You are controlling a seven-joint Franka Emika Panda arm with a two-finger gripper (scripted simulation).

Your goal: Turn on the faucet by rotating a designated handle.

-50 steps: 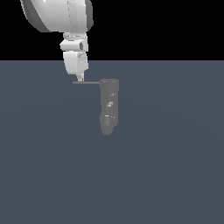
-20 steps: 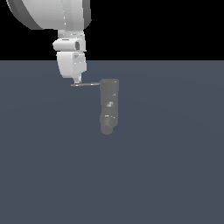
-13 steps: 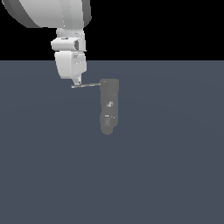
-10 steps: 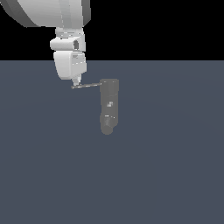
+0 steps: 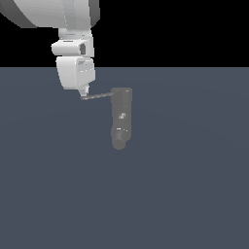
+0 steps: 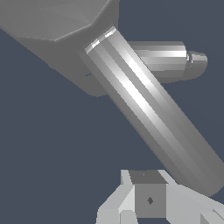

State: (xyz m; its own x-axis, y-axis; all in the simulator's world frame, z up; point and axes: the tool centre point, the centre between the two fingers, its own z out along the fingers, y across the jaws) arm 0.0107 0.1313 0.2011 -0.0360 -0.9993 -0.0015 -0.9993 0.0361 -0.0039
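Here, in the exterior view, the faucet (image 5: 121, 118) stands on the dark table (image 5: 185, 185) near the middle, and its handle (image 5: 97, 96) juts out toward the exterior view's left. The claw (image 5: 84, 94) hangs at the handle's free end, seemingly touching it. The task looks barely begun: contact is made, but the handle sits close to level, so most of the turn appears left to do. Against the frame from 2.5 s ago, the arm has drifted slightly toward the exterior view's left and the handle's far end has dipped a little.

In the wrist view, the handle (image 6: 148, 113) fills the picture as a thick shining rod running from the faucet (image 6: 57, 26) down to the claw (image 6: 151, 199). Whether its fingers are apart or together cannot be told.
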